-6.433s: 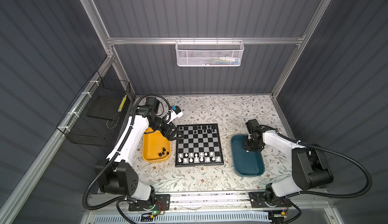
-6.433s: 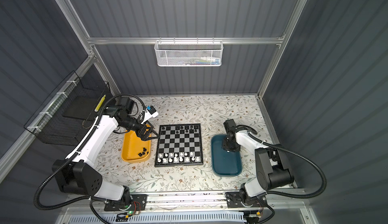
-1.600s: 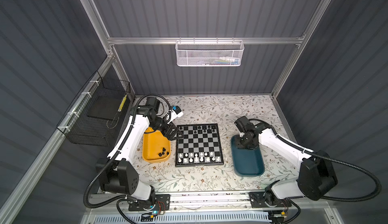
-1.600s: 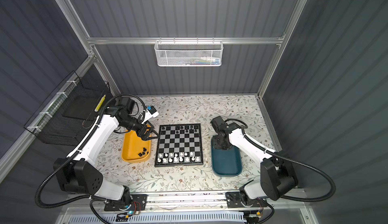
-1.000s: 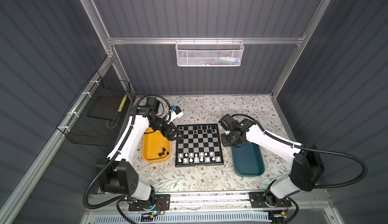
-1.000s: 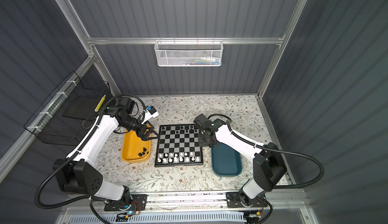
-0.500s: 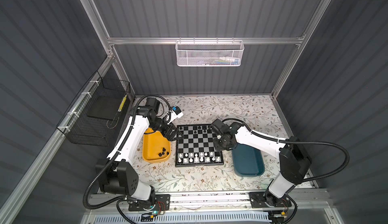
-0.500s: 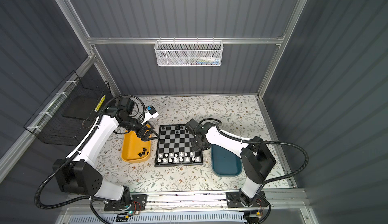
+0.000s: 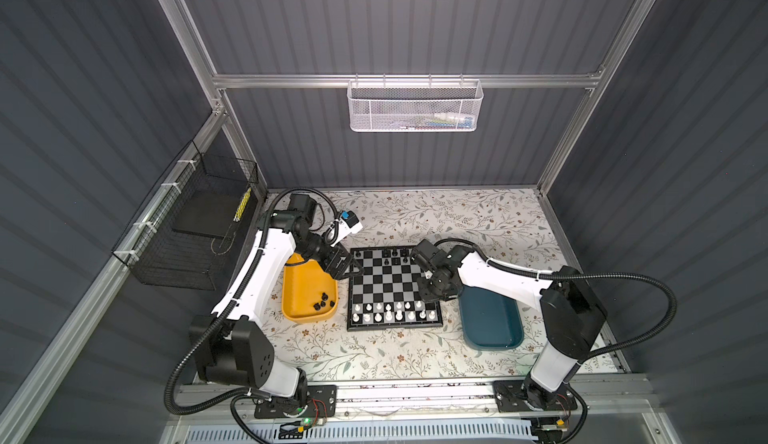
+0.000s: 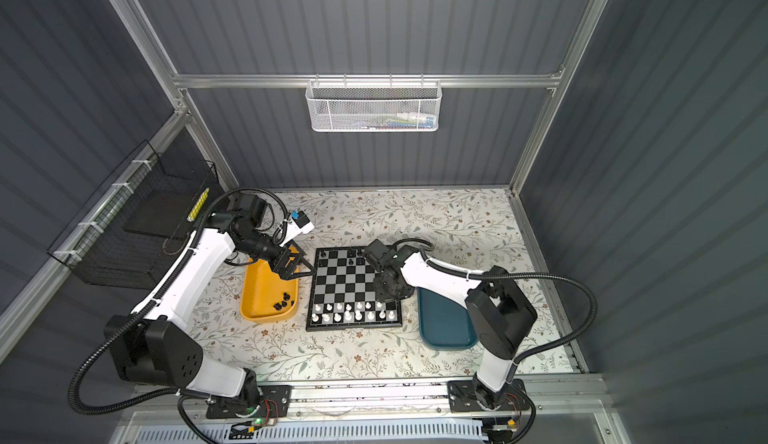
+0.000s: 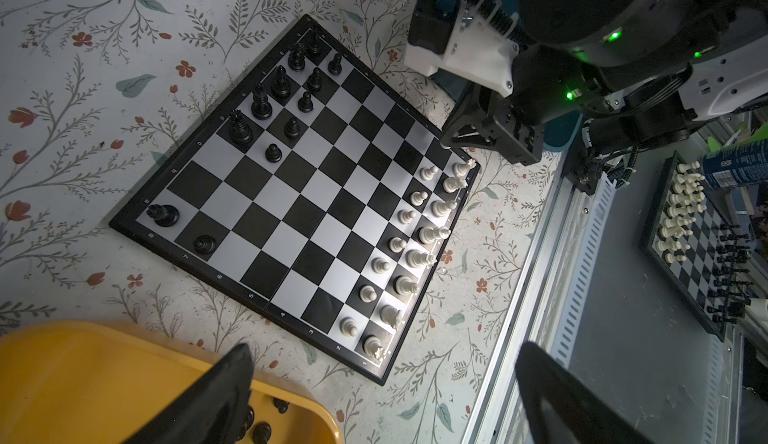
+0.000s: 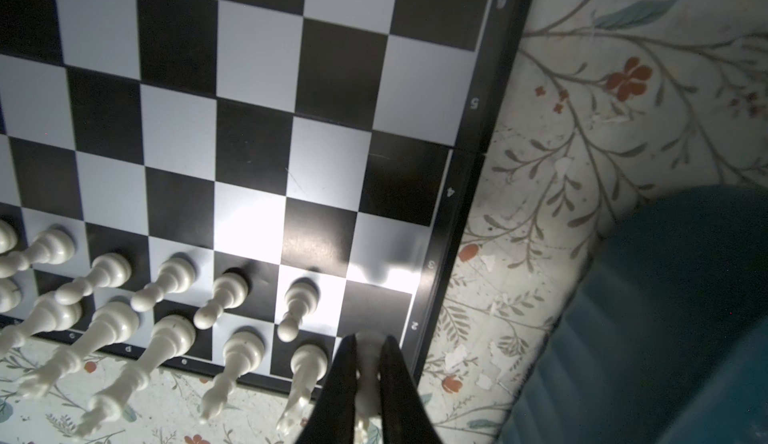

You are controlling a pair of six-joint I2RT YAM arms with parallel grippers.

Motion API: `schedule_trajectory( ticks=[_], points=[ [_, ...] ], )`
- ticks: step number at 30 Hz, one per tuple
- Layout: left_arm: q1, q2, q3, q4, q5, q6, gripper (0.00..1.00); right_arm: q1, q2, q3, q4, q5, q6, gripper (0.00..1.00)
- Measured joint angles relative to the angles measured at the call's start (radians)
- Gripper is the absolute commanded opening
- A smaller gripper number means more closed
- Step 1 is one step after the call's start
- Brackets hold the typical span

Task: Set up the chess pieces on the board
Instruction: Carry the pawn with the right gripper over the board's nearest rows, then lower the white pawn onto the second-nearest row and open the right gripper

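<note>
Floral tabletop (image 9: 478,221) holds the square black-and-silver chequered board (image 9: 386,279): white plastic chess pieces (image 9: 388,317) line its near rows, right gripper (image 12: 368,340) pinching one white piece (image 12: 367,373) at the near right corner; middle squares bare; left gripper (image 9: 355,265), jaws spread, hovers beside its far left corner

Take the board (image 9: 386,286) as your mark. Left of it lies one tray (image 9: 301,292), with loose pieces (image 9: 323,299) in its near end; right of it lies another tray (image 9: 490,321). On the board, two rows (image 9: 388,316) line the near edge and a cluster (image 9: 386,252) stands at the far edge.
</note>
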Motion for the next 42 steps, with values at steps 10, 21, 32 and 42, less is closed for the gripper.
schedule_trajectory(
  ticks=[10, 21, 32, 42],
  points=[
    [0.000, -0.001, -0.002, 0.000, 0.000, 0.000, 1.00, 0.003, 0.012, -0.023, 0.027, -0.018, 0.009, 0.15],
    [0.000, -0.008, -0.004, 0.000, 0.000, 0.000, 1.00, 0.007, 0.036, -0.050, 0.050, -0.021, 0.015, 0.16],
    [0.000, -0.009, -0.004, 0.000, 0.000, 0.000, 1.00, 0.007, 0.036, -0.052, 0.066, -0.021, 0.019, 0.22],
    [0.000, -0.009, -0.004, 0.000, 0.000, 0.000, 1.00, 0.007, 0.036, -0.051, 0.063, -0.021, 0.019, 0.25]
  ],
)
